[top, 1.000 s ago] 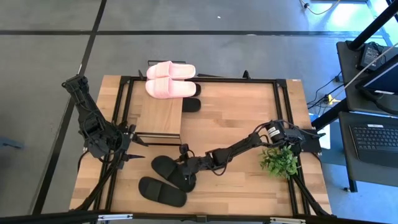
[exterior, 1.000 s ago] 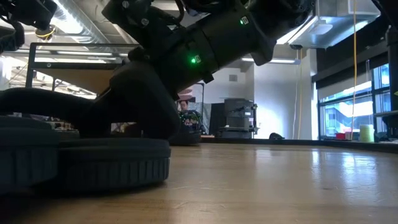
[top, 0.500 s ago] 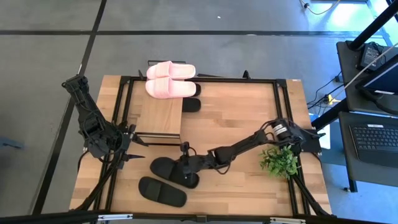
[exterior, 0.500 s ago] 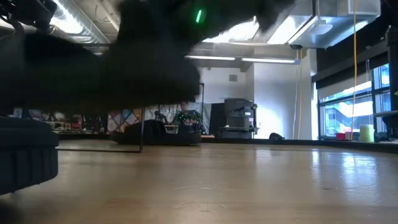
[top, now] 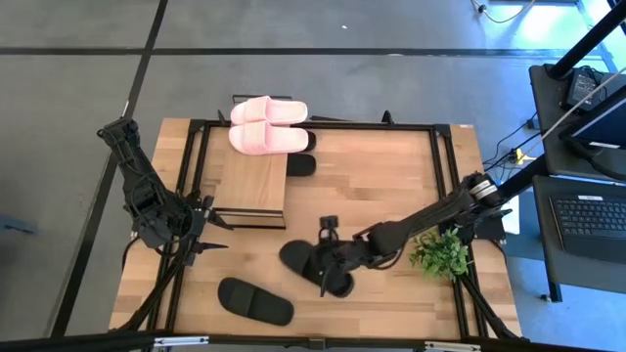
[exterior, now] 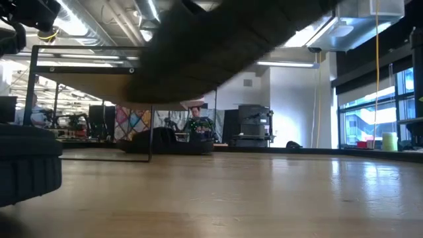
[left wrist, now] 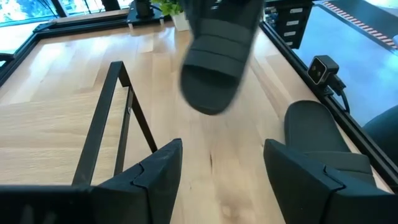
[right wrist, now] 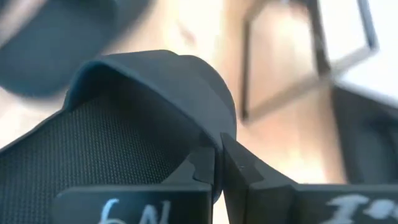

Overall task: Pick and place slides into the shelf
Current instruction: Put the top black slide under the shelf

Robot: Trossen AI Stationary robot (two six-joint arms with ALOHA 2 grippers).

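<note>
My right gripper (top: 329,262) (right wrist: 217,158) is shut on a black slide (top: 311,266), which hangs above the table's near middle; in the left wrist view this slide (left wrist: 217,62) floats over the wood. A second black slide (top: 254,301) lies flat on its sole near the front edge. A pink pair (top: 266,125) sits on the shelf (top: 249,186) at its far end, and another black slide (top: 301,164) lies beside the shelf. My left gripper (top: 210,233) (left wrist: 221,180) waits open at the shelf's near end. My right gripper pinches the edge of the black slide's strap (right wrist: 208,134) between its two fingers (right wrist: 242,171). It comes slanting down from the table's right side. The slide is lifted clear of the table and hangs tilted below the fingers.
A small green plant (top: 440,252) stands near the right edge, under the right arm. A black metal frame (top: 435,166) runs around the tabletop. Bare wood lies between the shelf and the plant.
My right gripper has risen and gone toward the table's right edge, rolling a little. The black slide it holds has come off the table, lifted clear and carried to the right. The other black slide near the front edge has stayed put.
</note>
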